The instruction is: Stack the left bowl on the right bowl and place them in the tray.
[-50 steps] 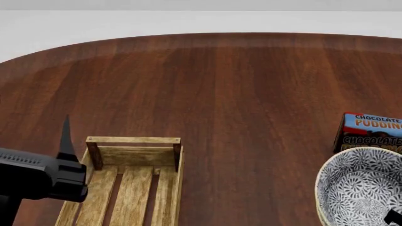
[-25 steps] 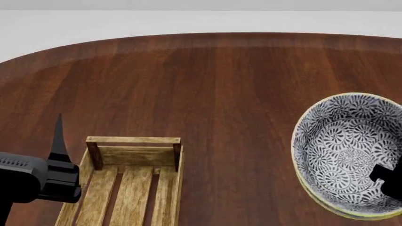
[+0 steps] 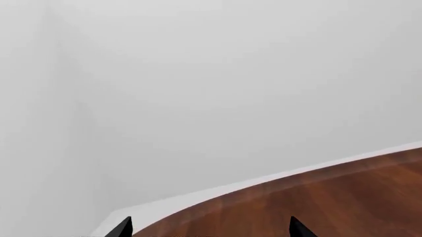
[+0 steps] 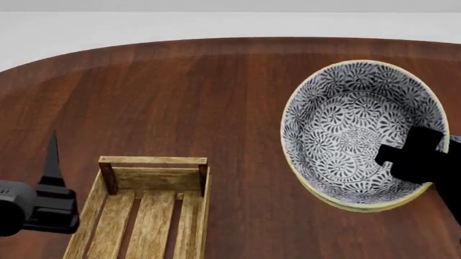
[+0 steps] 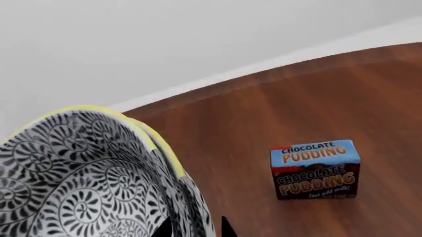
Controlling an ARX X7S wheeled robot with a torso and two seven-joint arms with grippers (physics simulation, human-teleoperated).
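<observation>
Right tool: clamped on the near-right rim of the bowls, one finger inside the wall and one outside, as the right wrist view confirms with the rim passing between the two dark fingertips. The bowls are nested, one inside the other; two yellow rims show side by side in the right wrist view. The pair is lifted off the surface and tilted, the opening turned toward the head camera, so the patterned black-and-white interior is fully visible. In the head view it sits to the right of centre, well apart from the tray.

Tray: light wood, slatted bottom, one raised end bar toward the far side. It rests on the surface at lower left of the head view, running out of frame at the near edge. Nothing lies on the visible slats.

Left tool: just beside the tray's left wall, holding nothing. The left wrist view shows two fingertips set wide apart, with only the surface edge and a pale wall beyond them.

Pudding box: upright on the surface, seen whole in the right wrist view and as a sliver at the right edge of the head view, beyond the bowls and apart from them.
</observation>
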